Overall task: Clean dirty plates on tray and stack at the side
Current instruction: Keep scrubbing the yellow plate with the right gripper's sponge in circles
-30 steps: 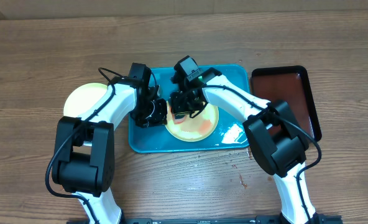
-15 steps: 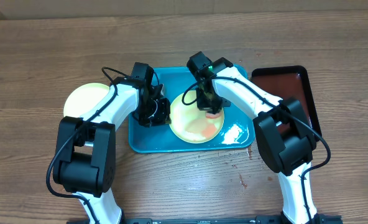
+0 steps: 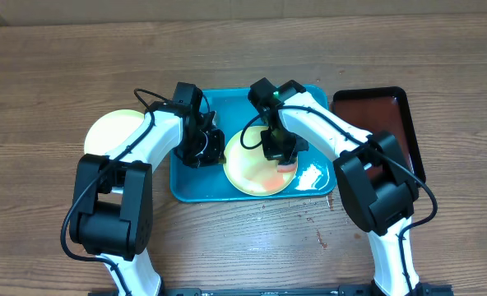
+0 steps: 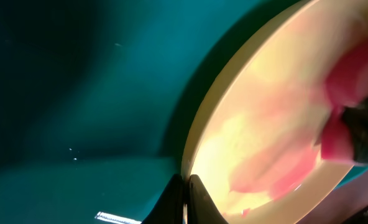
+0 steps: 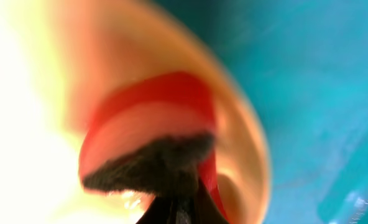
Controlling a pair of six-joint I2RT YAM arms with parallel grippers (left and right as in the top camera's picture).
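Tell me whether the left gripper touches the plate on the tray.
Touching. The left wrist view shows the left gripper pinching the plate rim.

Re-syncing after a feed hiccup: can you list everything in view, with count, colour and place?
Table: one, brown wood, under everything.
Blue tray: one, turquoise, centre.
Brown tray: one, dark red-brown, right of blue tray.
Smeared plate: one, pale yellow with red smears, on blue tray.
Side plate: one showing, pale yellow-green, on table left of blue tray, partly hidden.
Sponge: one, red with dark face, on smeared plate.
Left gripper: one, black, shut on smeared plate's rim.
Right gripper: one, black, shut on sponge.
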